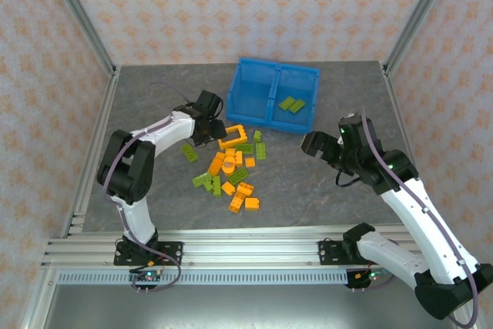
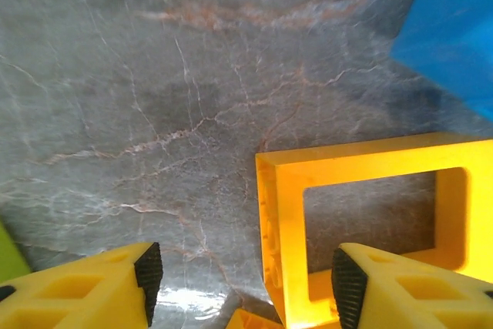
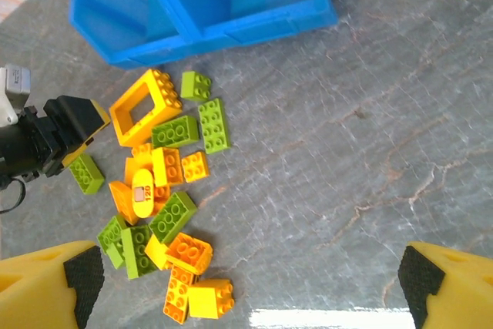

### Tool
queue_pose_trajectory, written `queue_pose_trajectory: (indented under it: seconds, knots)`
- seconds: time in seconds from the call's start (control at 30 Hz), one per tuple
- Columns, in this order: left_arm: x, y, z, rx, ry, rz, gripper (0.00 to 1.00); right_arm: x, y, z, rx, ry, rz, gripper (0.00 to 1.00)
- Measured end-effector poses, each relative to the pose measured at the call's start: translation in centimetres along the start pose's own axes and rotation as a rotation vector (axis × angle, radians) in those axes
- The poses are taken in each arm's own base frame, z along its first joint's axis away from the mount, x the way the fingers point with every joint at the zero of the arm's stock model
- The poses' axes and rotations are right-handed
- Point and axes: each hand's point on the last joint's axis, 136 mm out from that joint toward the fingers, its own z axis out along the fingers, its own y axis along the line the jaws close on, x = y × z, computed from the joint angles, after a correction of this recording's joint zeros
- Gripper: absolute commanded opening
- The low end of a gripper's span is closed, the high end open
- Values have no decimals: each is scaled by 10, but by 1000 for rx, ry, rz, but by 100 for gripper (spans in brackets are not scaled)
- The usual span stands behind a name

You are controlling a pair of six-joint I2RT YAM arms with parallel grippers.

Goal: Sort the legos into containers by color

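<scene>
My left gripper (image 2: 246, 287) straddling orange frame's (image 2: 362, 161) short side, jaws half-spread, not pinching yet, thin edge offering best grip. My right gripper (image 3: 246, 275) hanging wide, empty, above table (image 3: 370, 152). Unsorted legos (image 1: 231, 175) lying before bin (image 1: 248, 113).

Grey marbled tabletop (image 1: 293, 190); peach floral-patterned walls (image 1: 246, 5) from 9 to 3 o'clock; aluminium rail (image 1: 246, 248) at 6.

Left of blue bin (image 1: 266, 122): bare tabletop (image 1: 166, 94), free passage. Right of bin: bare too. Front of bin's left half: orange frame (image 1: 233, 135) just beside wall, left gripper (image 2: 240, 283) straddling frame's edge, brick pile (image 1: 231, 171) crowding nearer ground.
</scene>
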Motion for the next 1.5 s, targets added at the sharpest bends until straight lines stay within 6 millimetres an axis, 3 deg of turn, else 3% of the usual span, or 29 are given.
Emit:
queue_pose_trajectory:
  seconds: [0.13, 0.33, 0.57, 0.73, 0.93, 1.07, 1.2, 1.27, 1.33, 1.5]
  knots:
    - [6, 1, 14, -11, 35, -29, 50, 3, -3, 0, 15, 12, 0, 99]
    - [11, -3, 31, -14, 70, -40, 26, 7, -9, 0, 39, 26, 0, 99]
    - [14, 0, 26, -33, 75, -39, 11, 7, -10, 0, 45, 24, 15, 99]
    - [0, -1, -16, -21, 1, -24, 4, 7, -10, 1, 48, 27, 19, 99]
    - [-42, -19, -105, 57, -204, -19, 3, 6, -9, 5, 50, 30, 23, 99]
    - [-72, -57, -162, 94, -386, 56, 4, 4, -8, 5, 45, 24, 26, 99]
    - [-98, -96, -194, 58, -546, 146, 4, 5, -8, 5, 46, 25, 30, 99]
    - [-114, -107, -192, 0, -607, 177, 4, 5, -8, 4, 45, 24, 37, 99]
    - [-129, -114, -178, -68, -636, 202, 4, 5, -8, 4, 44, 23, 43, 99]
    - [-154, -136, -114, -182, -624, 257, 4, 8, -11, -1, 40, 19, 55, 99]
